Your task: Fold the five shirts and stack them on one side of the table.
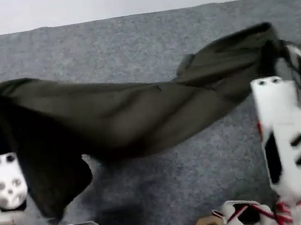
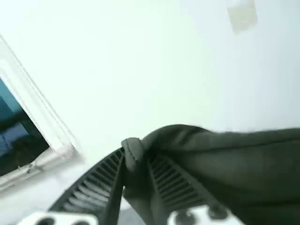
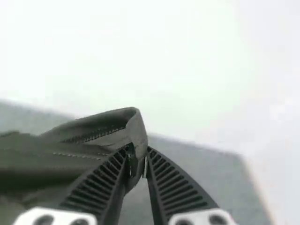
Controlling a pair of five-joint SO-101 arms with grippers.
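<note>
While the left fingers [image 2: 101, 180] and the right fingers [image 3: 105, 180] each pinch one end of the dark shirt [image 1: 139, 114], held stretched above the table [image 1: 129, 37], I judge this shirt not yet folded and all stacking still ahead.

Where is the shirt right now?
High view: the shirt hangs stretched over the table, its ends pinched by the left gripper and right gripper.
</note>
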